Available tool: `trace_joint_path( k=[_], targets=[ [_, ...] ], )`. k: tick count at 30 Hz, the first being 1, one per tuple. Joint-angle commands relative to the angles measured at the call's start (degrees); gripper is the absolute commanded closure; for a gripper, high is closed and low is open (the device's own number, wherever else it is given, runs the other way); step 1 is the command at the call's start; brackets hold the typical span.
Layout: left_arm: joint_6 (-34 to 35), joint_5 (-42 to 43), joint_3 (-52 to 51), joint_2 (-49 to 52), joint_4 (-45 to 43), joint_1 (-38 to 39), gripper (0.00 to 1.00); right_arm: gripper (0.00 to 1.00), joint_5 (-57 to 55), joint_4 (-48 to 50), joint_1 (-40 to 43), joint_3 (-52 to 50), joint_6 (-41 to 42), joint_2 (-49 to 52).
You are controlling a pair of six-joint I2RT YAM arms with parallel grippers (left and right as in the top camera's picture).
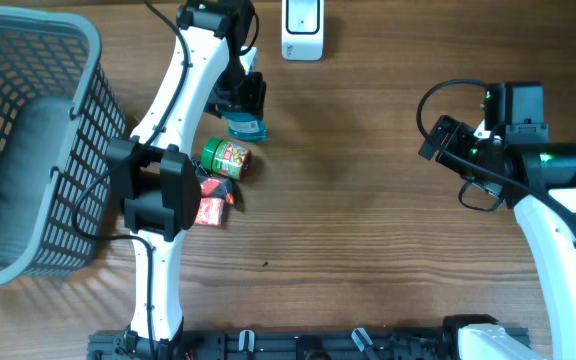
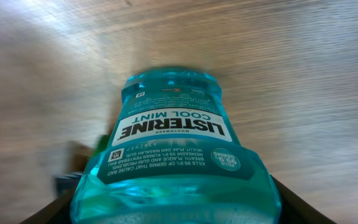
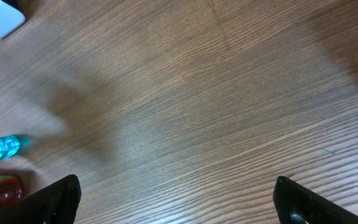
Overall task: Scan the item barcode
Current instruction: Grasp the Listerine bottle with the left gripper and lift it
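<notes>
Setting: wood-grain worktop (image 1: pixel 368 220) with a grey mesh basket (image 1: pixel 96 90) at the left and a white scanner (image 1: pixel 302 30) at the far edge, near the middle.
Overhead, task item: the teal mouthwash bottle (image 1: pixel 248 127) sits under the left gripper (image 1: pixel 245 112), between the scanner and a green can (image 1: pixel 228 157). Some red packets (image 1: pixel 212 203) lie nearer, beside the arm.
Overhead, right gripper (image 1: pixel 438 140): well apart on the right over bare wood, probably parked clear of the scanner's approach.
Left wrist, grip: the bottle fills the view and the jaws are clamped on its upper body, their dark edges at both bottom corners.
Left wrist, label (image 2: pixel 173 129): the brand face points at the camera, upside down. No striped barcode shows, so I judge the bottle needs turning before it faces the scanner.
Right wrist, jaws: wide apart and holding nothing. A corner of the scanner shows far left, and the bottle and can show at the left edge.
</notes>
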State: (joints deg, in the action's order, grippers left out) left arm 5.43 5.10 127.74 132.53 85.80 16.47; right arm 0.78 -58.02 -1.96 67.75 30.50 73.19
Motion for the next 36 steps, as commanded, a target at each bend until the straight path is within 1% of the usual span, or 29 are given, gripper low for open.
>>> trace_joint_path(
  k=[1, 3, 5, 7, 11, 12, 14, 18, 21, 23, 27, 31, 36],
  targets=[
    [8.2, 9.7, -0.1, -3.7, -0.1, 0.3, 0.51, 0.0, -1.4, 0.3, -0.2, -0.4, -0.5, 0.5],
    [11.8, 12.6, -0.1, -3.7, 0.0, 0.3, 0.51, 0.0, -1.4, 0.3, -0.2, -0.4, -0.5, 0.5],
    [16.5, 18.0, -0.1, -3.7, -0.5, 0.3, 0.53, 0.0, -1.4, 0.3, -0.2, -0.4, -0.6, 0.5],
    [19.1, 22.2, -0.1, -3.7, -1.4, 0.3, 0.55, 0.0, -1.4, 0.3, -0.2, -0.4, -0.6, 0.5],
    [23.3, 31.9, -0.1, -3.7, -4.3, 0.3, 0.54, 0.0, -1.4, 0.3, -0.2, -0.7, -0.5, 0.5],
    [25.4, 35.1, -0.1, -3.7, -5.5, 0.3, 0.55, 0.0, -1.4, 0.3, -0.2, -0.7, -0.5, 0.5],
    [28.7, 38.4, -0.1, -3.7, -7.2, 0.3, 0.59, 0.0, -1.4, 0.4, -0.2, -0.7, -0.5, 0.5],
    [36.3, 45.1, -0.1, -3.7, -10.7, 0.3, 0.59, 0.0, -1.4, 0.4, -0.2, -0.7, -0.5, 0.6],
    [38.8, 50.4, -0.1, -3.7, -12.2, 0.5, 0.6, 0.0, -1.4, 0.5, -0.2, -0.7, -0.5, 0.8],
    [39.2, 53.5, -0.1, -3.7, -12.6, 1.0, 0.63, 0.0, -1.4, 0.5, -0.2, -0.7, -0.5, 1.0],
    [41.9, 54.9, -0.1, -3.7, -12.9, 2.1, 0.64, 0.0, -1.4, 0.5, -0.2, -0.7, -0.5, 1.9],
    [42.9, 55.6, -0.1, -3.7, -12.8, 2.8, 0.65, 0.0, -1.4, 0.3, -0.2, -0.7, -0.6, 3.1],
    [43.2, 55.5, -0.1, -3.8, -13.1, 2.9, 0.69, 0.0, -1.4, 0.3, -0.2, -0.7, -0.6, 3.9]
  ],
)
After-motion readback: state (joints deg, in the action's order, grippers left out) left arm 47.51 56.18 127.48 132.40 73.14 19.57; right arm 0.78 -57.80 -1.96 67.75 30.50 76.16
